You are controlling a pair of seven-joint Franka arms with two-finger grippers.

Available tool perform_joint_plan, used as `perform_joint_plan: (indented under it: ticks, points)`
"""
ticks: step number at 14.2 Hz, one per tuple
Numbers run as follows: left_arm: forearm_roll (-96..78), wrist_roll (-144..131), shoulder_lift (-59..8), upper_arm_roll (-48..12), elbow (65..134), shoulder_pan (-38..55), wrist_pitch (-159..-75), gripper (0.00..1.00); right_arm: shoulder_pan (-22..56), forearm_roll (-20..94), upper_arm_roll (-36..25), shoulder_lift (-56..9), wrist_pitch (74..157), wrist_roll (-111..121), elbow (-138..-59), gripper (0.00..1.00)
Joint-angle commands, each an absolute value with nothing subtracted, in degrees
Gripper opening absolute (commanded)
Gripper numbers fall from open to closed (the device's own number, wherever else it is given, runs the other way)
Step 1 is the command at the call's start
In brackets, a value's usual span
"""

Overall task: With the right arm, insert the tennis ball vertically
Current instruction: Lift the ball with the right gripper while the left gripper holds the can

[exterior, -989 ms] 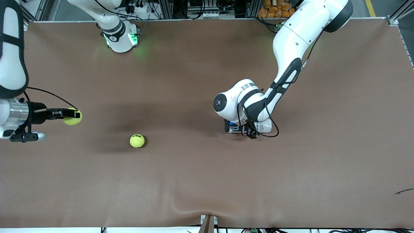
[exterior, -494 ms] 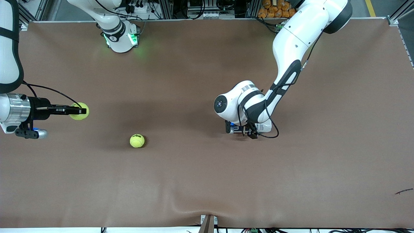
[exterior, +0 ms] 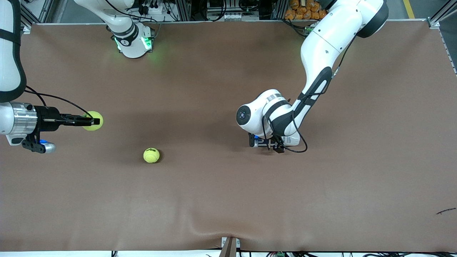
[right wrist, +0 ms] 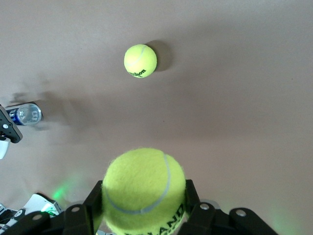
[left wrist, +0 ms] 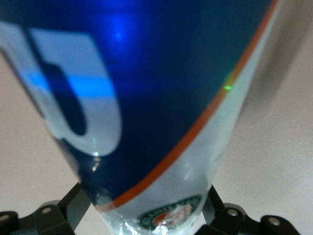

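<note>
My right gripper (exterior: pixel 92 121) points steeply down at the right arm's end of the table, shut on a yellow tennis ball (exterior: pixel 95 126). In the right wrist view that ball (right wrist: pixel 144 188) fills the gap between the black fingers (right wrist: pixel 93 198). A second tennis ball (exterior: pixel 151 155) (right wrist: pixel 140 60) lies loose on the brown mat. My left gripper (exterior: pixel 275 144) is low over the mat's middle, open. Its fingers (left wrist: pixel 73 205) flank a blue-and-clear ball can (left wrist: pixel 146 98) (exterior: pixel 291 140), mostly hidden under the wrist in the front view. The can (right wrist: pixel 27 114) shows small in the right wrist view.
The brown mat (exterior: pixel 228 200) covers the whole table, with a ripple at its edge nearest the front camera. The right arm's base (exterior: pixel 134 43), lit green, stands at the mat's edge farthest from the camera. A small dark scrap (exterior: pixel 446 211) lies near the left arm's end.
My right gripper has carried its tennis ball a little toward the left arm's end of the table. The left arm and the loose ball have barely moved.
</note>
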State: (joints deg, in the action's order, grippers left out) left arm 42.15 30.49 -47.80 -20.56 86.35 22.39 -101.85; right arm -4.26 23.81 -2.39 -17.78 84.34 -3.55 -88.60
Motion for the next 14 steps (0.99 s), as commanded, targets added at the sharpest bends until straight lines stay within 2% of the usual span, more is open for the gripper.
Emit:
perform_joint_plan:
  ticks: [1, 7, 14]
  points:
    - [42.6, 30.2, -48.8, -20.5, 85.1, 22.6, -101.5, 0.94, -4.0, 25.9, -2.5, -16.3, 83.3, -6.7, -89.2, 0.03]
    - [42.5, 30.0, -48.8, -20.5, 85.1, 22.7, -101.5, 0.8, -5.0, 25.9, -2.9, -16.8, 83.0, -6.4, -89.3, 0.03]
    - [40.9, 29.7, -48.3, -20.6, 84.9, 22.6, -101.5, 0.79, -6.2, 25.9, -2.9, -17.1, 82.9, -5.6, -89.6, 0.03]
